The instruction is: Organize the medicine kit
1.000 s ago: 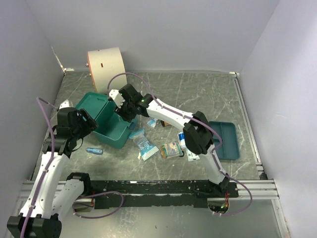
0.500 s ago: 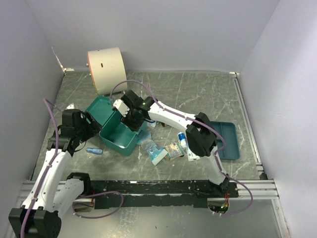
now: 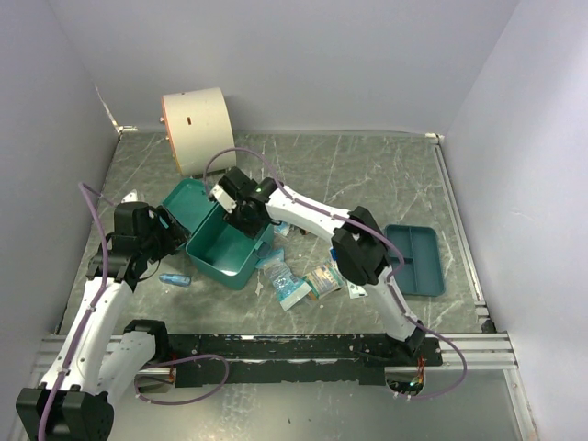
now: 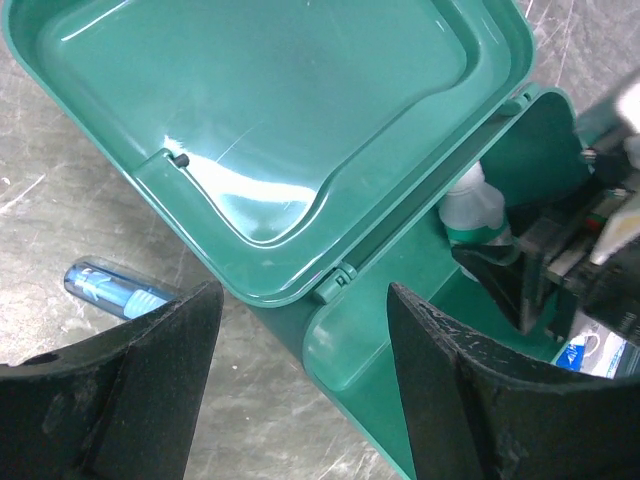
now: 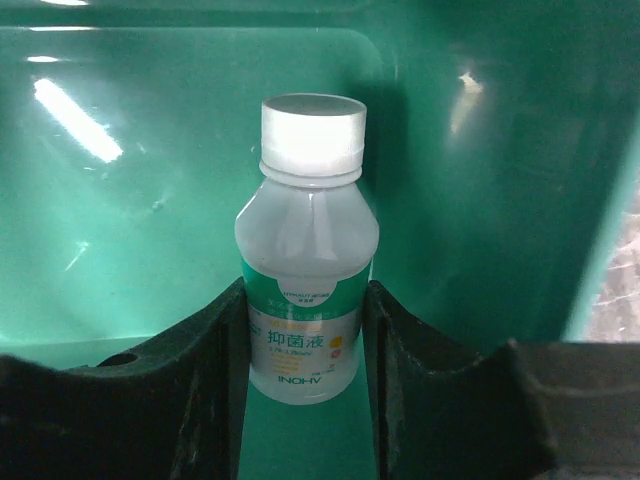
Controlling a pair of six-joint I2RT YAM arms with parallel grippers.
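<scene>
change: medicine kit (image 3: 220,250), lid open, left of centre, is sitting nearer and more turned than before | right gripper (image 5: 305,345) is clamping a white-capped bottle (image 5: 306,270) inside it | left gripper (image 4: 300,345) is hanging with jaws apart beside its lid | grey marbled table (image 3: 367,175), pale walls (image 3: 303,64)

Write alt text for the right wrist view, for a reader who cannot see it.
The right gripper holds a small translucent bottle with a white cap and a green label between its two black fingers, inside the teal-green medicine kit. The kit's glossy inner walls fill the background.
</scene>
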